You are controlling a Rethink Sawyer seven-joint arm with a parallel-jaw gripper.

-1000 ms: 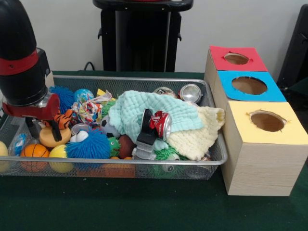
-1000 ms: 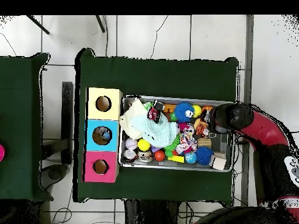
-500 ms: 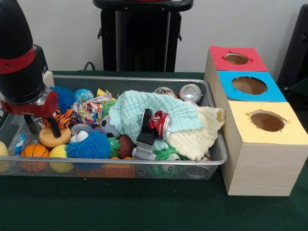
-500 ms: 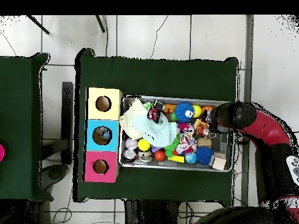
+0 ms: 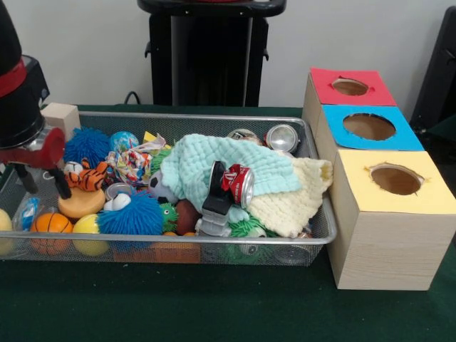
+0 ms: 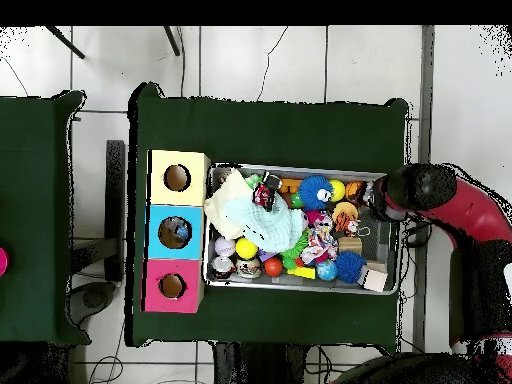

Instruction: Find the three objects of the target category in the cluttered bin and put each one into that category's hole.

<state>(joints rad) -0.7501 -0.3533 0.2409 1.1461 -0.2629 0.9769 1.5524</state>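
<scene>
The front view sits raised and close at the table's edge, looking down at a slant across the green table [image 5: 214, 313] at the wire bin [image 5: 324, 231] and the row of three boxes [image 5: 388, 235], which fill most of the picture. The overhead view looks straight down from high up, far enough to take in the whole table [image 6: 270, 125], the tiled floor [image 6: 260, 60] around it and a second table [image 6: 35, 220] beside it. Both share the bin [image 6: 300, 283] and boxes [image 6: 178, 232], though turned half round: the boxes lie right of the bin from the front and left of it from above.

Black rounded arm [image 5: 16, 85], red band, red wrist plate, dark pincer [image 5: 43, 182].
</scene>
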